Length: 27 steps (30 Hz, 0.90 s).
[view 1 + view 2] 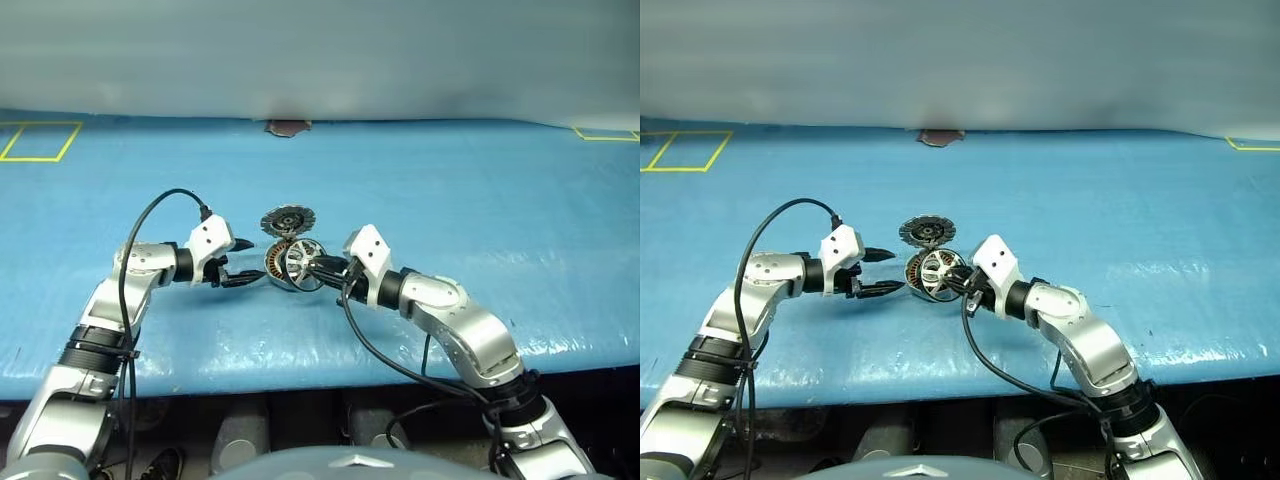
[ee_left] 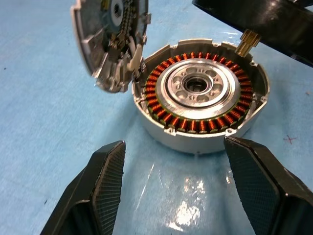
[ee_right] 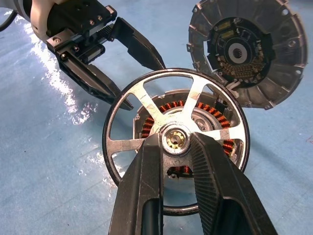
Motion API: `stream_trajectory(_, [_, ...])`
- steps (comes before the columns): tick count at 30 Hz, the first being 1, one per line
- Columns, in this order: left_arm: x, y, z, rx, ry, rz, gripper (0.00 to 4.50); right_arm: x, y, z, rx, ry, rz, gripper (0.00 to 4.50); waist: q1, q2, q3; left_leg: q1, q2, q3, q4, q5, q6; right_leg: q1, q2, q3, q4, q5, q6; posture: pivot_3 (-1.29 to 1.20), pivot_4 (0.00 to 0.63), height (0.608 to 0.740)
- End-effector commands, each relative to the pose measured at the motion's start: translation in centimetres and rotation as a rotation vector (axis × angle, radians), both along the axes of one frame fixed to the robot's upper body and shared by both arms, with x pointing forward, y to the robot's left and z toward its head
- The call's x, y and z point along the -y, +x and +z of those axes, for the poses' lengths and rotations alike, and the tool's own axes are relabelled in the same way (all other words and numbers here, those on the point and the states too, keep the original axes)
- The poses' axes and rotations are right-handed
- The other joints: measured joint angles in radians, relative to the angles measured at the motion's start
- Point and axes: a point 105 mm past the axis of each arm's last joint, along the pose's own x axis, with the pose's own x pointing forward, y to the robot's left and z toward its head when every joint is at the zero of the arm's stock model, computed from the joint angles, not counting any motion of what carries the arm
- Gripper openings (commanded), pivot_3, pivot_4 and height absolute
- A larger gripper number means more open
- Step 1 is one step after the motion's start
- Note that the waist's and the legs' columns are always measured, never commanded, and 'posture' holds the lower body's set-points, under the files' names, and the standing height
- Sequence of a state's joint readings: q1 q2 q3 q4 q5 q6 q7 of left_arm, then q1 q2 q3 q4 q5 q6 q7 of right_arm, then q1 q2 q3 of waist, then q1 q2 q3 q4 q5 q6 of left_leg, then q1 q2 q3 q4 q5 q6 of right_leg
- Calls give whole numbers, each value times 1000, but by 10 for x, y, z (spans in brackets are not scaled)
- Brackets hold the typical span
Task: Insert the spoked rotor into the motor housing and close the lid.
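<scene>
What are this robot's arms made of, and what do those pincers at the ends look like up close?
Both arms are rounded silver-grey shells joined by black rings, each ending in a white wrist block. A loose black cable loops along each arm. The left end effector and right end effector each have two black tapered fingers whose inner pads are finely cross-hatched.

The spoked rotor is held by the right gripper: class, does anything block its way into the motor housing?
Nothing visible does. The spoked rotor, pinched at its hub by the right gripper, hangs before the motor housing; the lid is swung open, and the open left gripper stands beside the housing.
</scene>
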State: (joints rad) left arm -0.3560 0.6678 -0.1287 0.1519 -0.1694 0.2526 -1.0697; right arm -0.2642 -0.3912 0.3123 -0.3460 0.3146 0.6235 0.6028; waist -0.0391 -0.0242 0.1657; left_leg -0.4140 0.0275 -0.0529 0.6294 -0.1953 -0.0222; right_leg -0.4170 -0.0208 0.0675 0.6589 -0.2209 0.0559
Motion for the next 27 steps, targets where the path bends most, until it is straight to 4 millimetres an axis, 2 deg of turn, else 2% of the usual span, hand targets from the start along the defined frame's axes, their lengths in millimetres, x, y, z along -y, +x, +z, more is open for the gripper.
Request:
stream_trajectory(1, [2,-1,16,63,-23,-17,3508,-7,2,13,46,0,43,492,1,0,0,0,0,0,0,0,0,0,0,0,0,0,0,0,150,740])
stream_trajectory(5, [5,-3,18,66,-56,-38,3508,-8,8,9,36,-34,62,492,2,0,0,0,0,0,0,0,0,0,0,0,0,0,0,0,150,740])
stream_trajectory(11, [16,-10,23,68,-195,-104,3508,-8,16,4,15,-66,79,492,1,0,0,0,0,0,0,0,0,0,0,0,0,0,0,0,150,740])
stream_trajectory(14, [17,-13,19,66,-216,-133,3508,-7,21,3,10,-78,78,492,1,0,0,0,0,0,0,0,0,0,0,0,0,0,0,0,150,740])
stream_trajectory(27, [16,-17,5,29,-237,-116,3508,-12,28,18,57,-95,99,492,0,0,0,0,0,0,0,0,0,0,0,0,0,0,0,0,150,740])
